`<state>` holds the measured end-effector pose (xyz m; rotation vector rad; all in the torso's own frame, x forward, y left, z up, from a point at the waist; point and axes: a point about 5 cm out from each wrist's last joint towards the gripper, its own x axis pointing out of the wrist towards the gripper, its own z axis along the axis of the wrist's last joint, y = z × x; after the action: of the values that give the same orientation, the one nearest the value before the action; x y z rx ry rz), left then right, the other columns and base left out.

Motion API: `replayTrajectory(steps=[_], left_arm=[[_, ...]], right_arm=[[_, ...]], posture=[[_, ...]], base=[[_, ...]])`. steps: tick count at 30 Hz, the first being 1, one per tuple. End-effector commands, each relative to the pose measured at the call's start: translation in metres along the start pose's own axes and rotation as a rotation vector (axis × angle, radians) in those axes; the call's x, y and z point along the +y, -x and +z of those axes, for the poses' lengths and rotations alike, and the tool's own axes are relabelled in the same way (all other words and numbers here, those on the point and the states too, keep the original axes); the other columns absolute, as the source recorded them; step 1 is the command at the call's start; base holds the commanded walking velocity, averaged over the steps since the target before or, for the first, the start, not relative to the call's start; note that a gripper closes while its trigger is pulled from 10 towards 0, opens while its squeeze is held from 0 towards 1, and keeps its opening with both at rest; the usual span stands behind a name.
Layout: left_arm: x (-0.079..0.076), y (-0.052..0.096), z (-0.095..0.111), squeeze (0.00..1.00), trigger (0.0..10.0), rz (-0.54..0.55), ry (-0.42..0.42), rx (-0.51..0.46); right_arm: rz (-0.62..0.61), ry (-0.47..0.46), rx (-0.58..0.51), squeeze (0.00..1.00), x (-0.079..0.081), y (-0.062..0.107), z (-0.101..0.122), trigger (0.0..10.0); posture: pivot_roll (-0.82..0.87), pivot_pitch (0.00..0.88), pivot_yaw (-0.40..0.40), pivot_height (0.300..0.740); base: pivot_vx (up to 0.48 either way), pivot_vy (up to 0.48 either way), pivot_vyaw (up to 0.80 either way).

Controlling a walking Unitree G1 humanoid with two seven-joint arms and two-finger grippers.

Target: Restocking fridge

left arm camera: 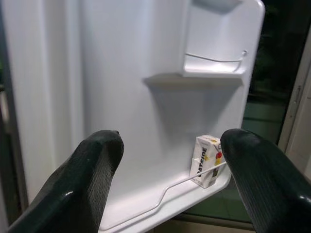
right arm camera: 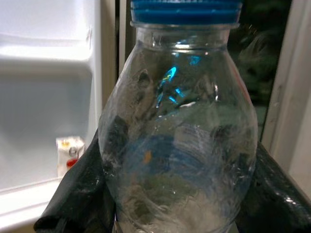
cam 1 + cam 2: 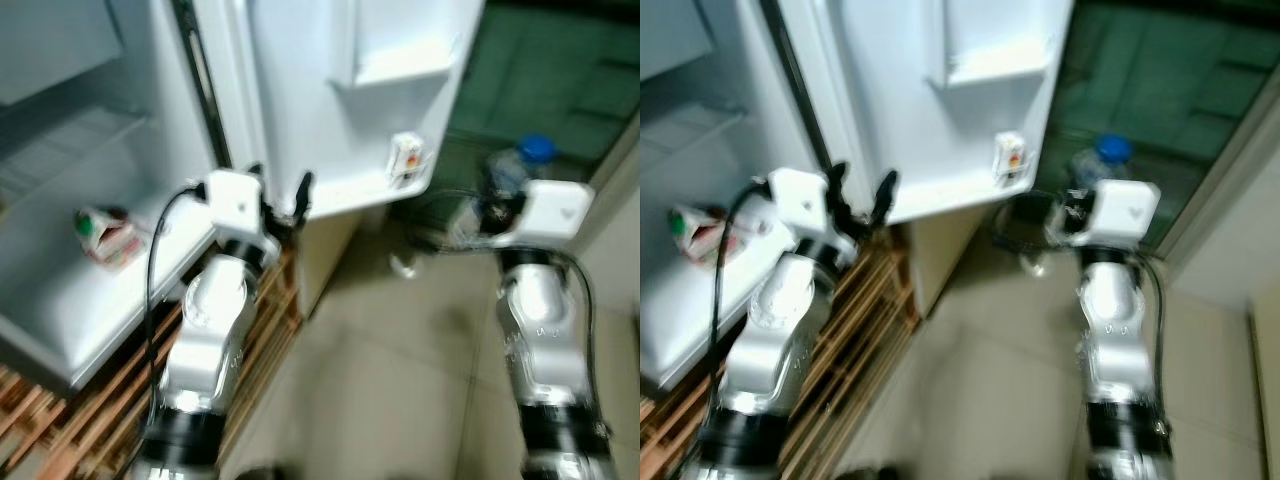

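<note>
I see a small carton [image 1: 207,160] already on the door shelf [image 1: 160,204] and a pack [image 3: 105,236] inside at nine o'clock, my right claw [image 2: 170,213] hugs the bottle [image 2: 178,141] waiting at two o'clock, my left claw [image 1: 170,179] spread wide
</note>
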<state>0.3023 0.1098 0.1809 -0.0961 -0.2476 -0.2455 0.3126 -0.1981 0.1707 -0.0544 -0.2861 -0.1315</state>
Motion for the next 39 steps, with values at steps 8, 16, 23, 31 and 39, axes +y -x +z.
replayTrajectory(steps=[8,16,23,31,39], left_arm=[[0.013,0.001,-0.013,0.00,10.0,0.103,0.125,0.085],[-0.005,0.004,0.007,0.00,10.0,-0.018,0.018,-0.048],[0.001,0.005,0.011,0.00,10.0,0.024,0.027,-0.074],[0.000,0.006,0.011,0.00,10.0,0.022,0.011,-0.079],[0.001,0.007,0.011,0.00,10.0,0.033,0.027,-0.083]], right_arm=[[0.110,-0.042,-0.054,0.00,0.020,-0.024,0.025,10.0],[0.206,-0.063,-0.052,0.00,0.031,-0.031,0.028,10.0],[0.269,-0.089,-0.042,0.00,0.042,-0.035,0.030,10.0],[0.276,-0.076,-0.046,0.00,0.041,-0.040,0.031,10.0],[0.294,-0.078,-0.053,0.00,0.043,-0.042,0.035,10.0]], posture=[[-0.10,0.000,0.009,0.740],[-0.09,0.000,-0.002,0.740],[-0.08,0.000,-0.005,0.740],[-0.07,0.000,-0.012,0.740],[-0.07,0.000,-0.017,0.740]], base=[[0.000,0.000,0.00],[0.275,0.000,0.00],[0.453,0.000,0.00],[0.458,0.000,0.00],[0.480,0.000,0.00]])
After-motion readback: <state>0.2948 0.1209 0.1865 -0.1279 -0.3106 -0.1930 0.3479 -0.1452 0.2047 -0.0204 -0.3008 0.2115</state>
